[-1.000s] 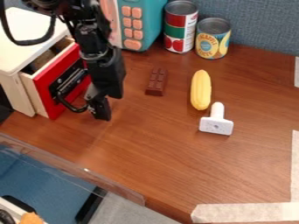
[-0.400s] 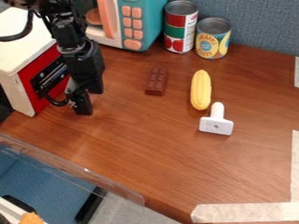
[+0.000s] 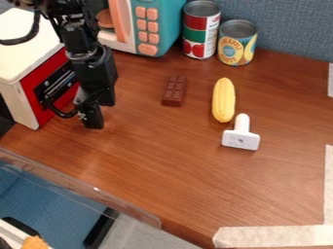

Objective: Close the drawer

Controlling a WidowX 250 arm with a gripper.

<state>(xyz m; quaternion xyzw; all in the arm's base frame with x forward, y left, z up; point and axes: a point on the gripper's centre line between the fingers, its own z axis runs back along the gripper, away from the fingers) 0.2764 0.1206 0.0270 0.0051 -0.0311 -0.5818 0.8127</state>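
Camera view. One worktop (image 3: 162,170), wood, brown.

Item: drawer (image 3: 40,115), red front, black handle (image 3: 60,84). It sits in a white cabinet (image 3: 26,51) at the worktop's left edge, towards the back left corner. The front looks flush with the cabinet, so I judge the closing done or all but done.

Item: gripper (image 3: 96,114), black, hanging low just in front of the drawer, on the side facing the worktop's middle. Whether the pincer is apart or together, I cannot tell. Its place suits a push on the front from outside; that needs no grasp of the handle. Next, I would expect a check that the drawer is fully home, then a retreat into the open side, minding the handle, which could drag the drawer out again.

Item: toy microwave (image 3: 158,24), by the back edge, right of the cabinet.

Item: two cans, a tall one (image 3: 201,30) and a short one (image 3: 237,43), side by side at the back edge, well out of the drawer's line.

Items, loose: chocolate bar (image 3: 174,91), corn (image 3: 223,99), white tool (image 3: 240,139). These lie across the middle, clear of the closing path, and ask for no handling.
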